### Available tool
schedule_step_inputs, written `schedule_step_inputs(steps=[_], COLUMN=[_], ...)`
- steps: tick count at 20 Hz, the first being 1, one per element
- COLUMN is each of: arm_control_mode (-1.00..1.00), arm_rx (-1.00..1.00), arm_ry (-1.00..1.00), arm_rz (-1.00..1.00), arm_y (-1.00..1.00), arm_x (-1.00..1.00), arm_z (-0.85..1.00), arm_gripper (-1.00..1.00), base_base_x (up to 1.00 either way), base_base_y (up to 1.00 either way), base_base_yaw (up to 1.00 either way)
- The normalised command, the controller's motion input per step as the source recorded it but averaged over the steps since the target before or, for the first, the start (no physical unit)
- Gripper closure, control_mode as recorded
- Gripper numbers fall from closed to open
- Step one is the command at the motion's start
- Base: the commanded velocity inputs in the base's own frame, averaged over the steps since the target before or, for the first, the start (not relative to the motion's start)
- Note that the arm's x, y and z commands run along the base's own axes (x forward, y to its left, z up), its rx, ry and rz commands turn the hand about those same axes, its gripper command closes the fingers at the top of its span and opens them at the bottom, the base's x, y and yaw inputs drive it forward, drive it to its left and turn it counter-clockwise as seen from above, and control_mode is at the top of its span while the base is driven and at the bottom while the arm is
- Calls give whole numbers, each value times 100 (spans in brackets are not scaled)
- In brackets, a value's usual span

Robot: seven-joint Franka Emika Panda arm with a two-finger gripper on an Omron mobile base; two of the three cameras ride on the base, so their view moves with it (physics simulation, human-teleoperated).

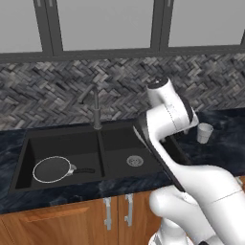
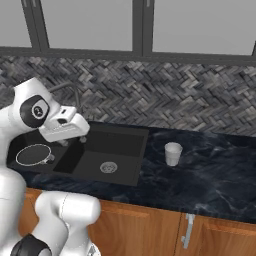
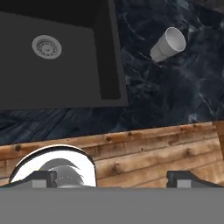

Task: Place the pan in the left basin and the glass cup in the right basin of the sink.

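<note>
The gripper [image 3: 111,177] sat at the bottom of the hand view, its fingers wide apart and holding nothing. Farther off, the pan [image 1: 53,169] lay lower left in the left basin [image 1: 62,143]; the glass cup [image 2: 173,153] stood right of centre on the counter [image 2: 210,175], beside the right basin [image 2: 112,145].

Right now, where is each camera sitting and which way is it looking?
Left base view: behind the arm on its left, facing the sink; pan in the left basin, white arm at lower right.
Right base view: behind on the right, same sink; arm at lower left.
Hand view: on the hand, looking down at the right basin; open gripper at the bottom.
All share the glass cup on the counter.
</note>
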Motion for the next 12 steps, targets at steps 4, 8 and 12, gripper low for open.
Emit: schedule_step_inputs(steps=[4,8,12], arm_control_mode=[-100,-100,-100], arm_rx=[2,9,9], arm_ry=[2,0,0], arm_rz=[24,24,20], arm_y=[-42,-36,-35], arm_x=[-1,0,3], arm_z=[11,5,3], arm_gripper=[-100,-100,-100], base_base_x=[0,0,0], base_base_y=[0,0,0], base_base_yaw=[0,0,0])
